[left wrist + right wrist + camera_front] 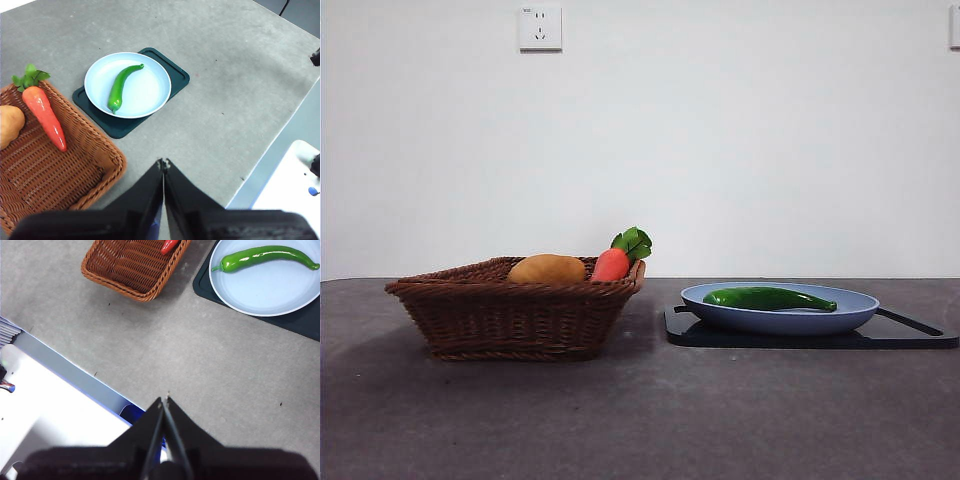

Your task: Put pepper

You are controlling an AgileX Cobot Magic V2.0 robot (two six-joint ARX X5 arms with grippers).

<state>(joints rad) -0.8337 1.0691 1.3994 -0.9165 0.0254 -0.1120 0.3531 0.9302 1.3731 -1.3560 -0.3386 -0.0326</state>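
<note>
The green pepper (768, 298) lies in a light-blue plate (850, 312) that sits on a dark mat (910, 335) at the right. It also shows in the left wrist view (120, 86) and in the right wrist view (265, 256), lying alone on the plate. My left gripper (163, 162) is shut and empty, high above the table and well away from the plate. My right gripper (165, 400) is shut and empty, high above the table's near edge. Neither gripper shows in the front view.
A brown wicker basket (510, 310) stands at the left, holding a red-orange carrot with green leaves (618, 258) and a tan potato (548, 268). The basket sits close to the mat's left side. A white base (45, 410) lies off the table's edge.
</note>
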